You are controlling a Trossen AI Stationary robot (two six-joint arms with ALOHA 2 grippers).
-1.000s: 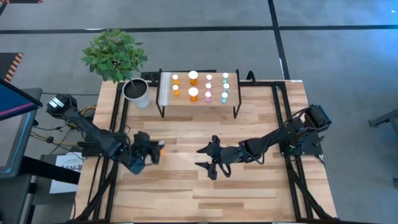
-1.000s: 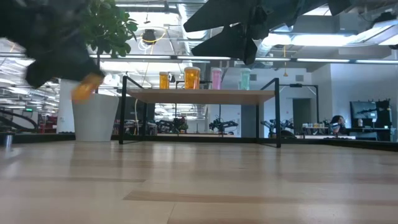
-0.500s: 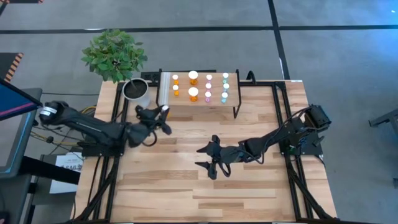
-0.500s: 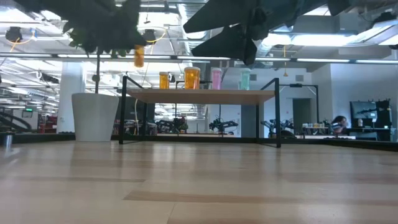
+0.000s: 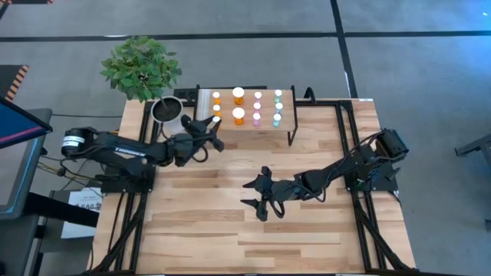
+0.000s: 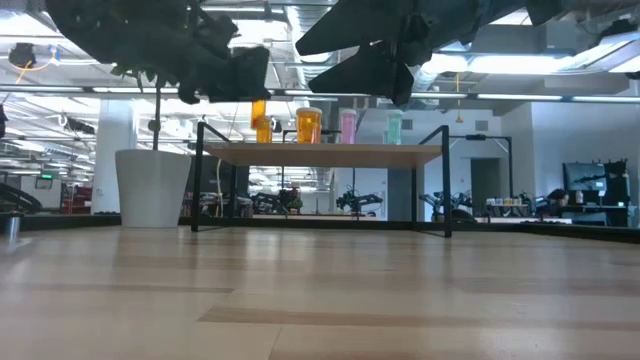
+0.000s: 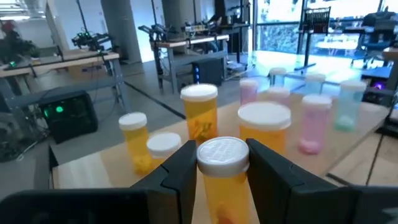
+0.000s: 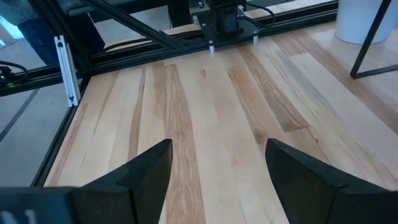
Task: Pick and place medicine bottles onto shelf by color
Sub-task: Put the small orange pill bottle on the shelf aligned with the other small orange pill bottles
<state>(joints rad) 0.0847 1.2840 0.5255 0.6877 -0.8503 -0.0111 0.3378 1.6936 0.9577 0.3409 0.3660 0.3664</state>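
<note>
The shelf (image 5: pixel 204 106), a low wood plank on black legs, stands at the table's far edge and carries orange (image 5: pixel 238 115), pink (image 5: pixel 257 116) and teal (image 5: pixel 278 116) medicine bottles with white caps. My left gripper (image 5: pixel 212 124) is at the shelf's near left corner, shut on a small orange bottle (image 7: pixel 222 186). In the low view this bottle (image 6: pixel 259 111) hangs just above the plank's level (image 6: pixel 330 154). My right gripper (image 5: pixel 257 196) hovers open over the middle of the table, with nothing between its fingers (image 8: pixel 146 171). My left gripper pinches the orange bottle between its two fingers (image 7: pixel 181 171), on the sides just under the white cap (image 7: pixel 222 155). The fingers lie level and come from the table's left toward the shelf. The bottle stands upright, lifted clear of table and shelf.
A white plant pot (image 5: pixel 169 113) with a leafy plant (image 5: pixel 140 67) stands just left of the shelf, close to my left arm. Black frame rails (image 5: pixel 345 107) run along the table's sides. Bare wood (image 5: pixel 230 238) lies between the arms and the near edge.
My left gripper has swung from the table's left side toward the far edge and right, rising to the shelf's near left corner. It has rolled, so the orange bottle went from tilted to upright and stayed in the hold.
</note>
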